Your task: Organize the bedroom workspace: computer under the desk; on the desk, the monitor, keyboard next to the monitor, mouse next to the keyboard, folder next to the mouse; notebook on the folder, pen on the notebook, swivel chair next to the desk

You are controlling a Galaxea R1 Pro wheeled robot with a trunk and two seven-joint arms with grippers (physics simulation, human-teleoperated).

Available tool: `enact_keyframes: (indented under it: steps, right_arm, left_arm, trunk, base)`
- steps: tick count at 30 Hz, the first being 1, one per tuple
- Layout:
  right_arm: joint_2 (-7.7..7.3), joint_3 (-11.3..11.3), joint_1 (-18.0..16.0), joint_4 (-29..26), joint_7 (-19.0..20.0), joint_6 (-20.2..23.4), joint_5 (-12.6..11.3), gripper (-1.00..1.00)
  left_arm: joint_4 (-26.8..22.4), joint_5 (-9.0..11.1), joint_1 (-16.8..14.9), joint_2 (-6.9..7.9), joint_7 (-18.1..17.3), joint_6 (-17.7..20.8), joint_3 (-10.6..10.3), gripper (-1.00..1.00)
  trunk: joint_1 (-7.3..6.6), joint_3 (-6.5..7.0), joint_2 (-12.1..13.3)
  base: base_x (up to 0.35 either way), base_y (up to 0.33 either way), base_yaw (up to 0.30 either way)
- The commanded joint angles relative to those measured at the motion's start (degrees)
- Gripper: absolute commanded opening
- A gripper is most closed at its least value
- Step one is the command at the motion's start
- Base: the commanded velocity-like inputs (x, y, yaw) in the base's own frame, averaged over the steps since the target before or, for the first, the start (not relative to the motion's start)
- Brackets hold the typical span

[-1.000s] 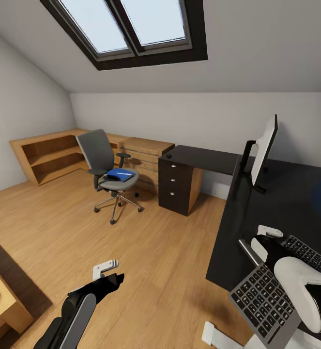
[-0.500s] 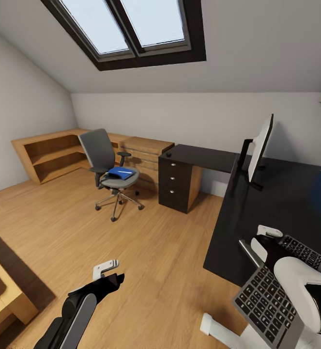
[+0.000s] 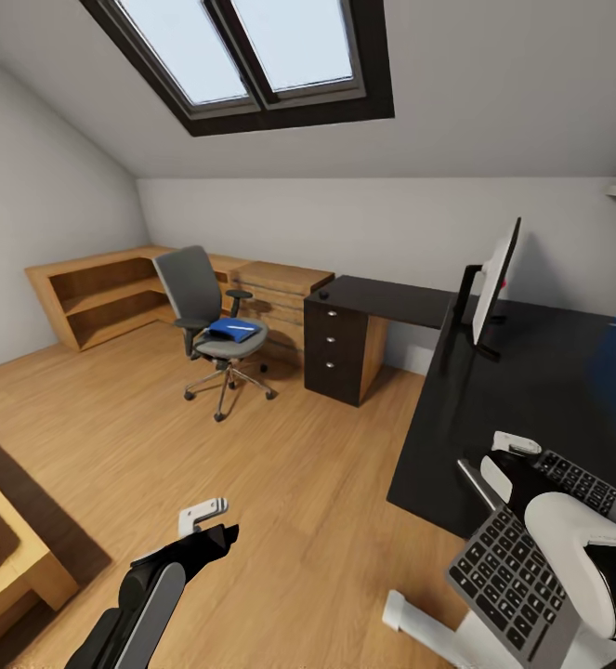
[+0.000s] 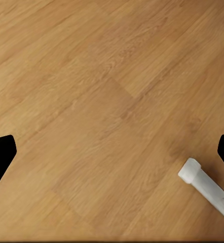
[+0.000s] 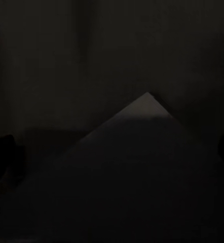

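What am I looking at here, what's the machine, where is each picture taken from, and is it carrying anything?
This is a simulated wheeled robot with two arms, each ending in a pincer. The big picture comes from a camera on its head, looking over an attic bedroom. The right pincer holds a slim dark-grey keyboard, tilted, just off the edge of the glossy black desk. A wide flat monitor stands on that desk. The left pincer hangs over the wood floor, holding nothing. Across the room, a flat bright-blue folder lies on the seat of a grey swivel chair. The wooden-floor picture comes from the left arm's wrist camera, with its fingertips set apart. The nearly black picture is from the right wrist camera; little can be made out there.
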Motion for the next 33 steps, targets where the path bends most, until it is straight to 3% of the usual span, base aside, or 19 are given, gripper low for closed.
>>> enact_keyframes:
  steps: [1,16,33]
  right_arm:
    - [0.01,-0.1,0.0,1.7,-0.2,0.7,-0.2,1.0]
    - [0.11,0.1,0.0,1.6,-0.2,0.4,-0.2,1.0]
    - [0.15,0.1,0.0,1.1,-0.2,0.3,-0.2,1.0]
  left_arm:
    - [-0.1,0.6,0.0,0.01,0.6,0.1,0.0,1.0]
    - [-0.1,0.6,0.0,0.01,0.5,0.1,0.0,1.0]
    - [0.0,0.5,0.0,-0.05,0.6,0.1,-0.2,1.0]
  trunk:
    - [-0.01,-0.07,0.0]
    - [-0.01,-0.07,0.0]
    - [-3.75,2.99,6.8]
  base:
    - [-0.07,0.0,0.0]
    - [-0.007,0.0,0.0]
    - [0.0,0.0,0.0]
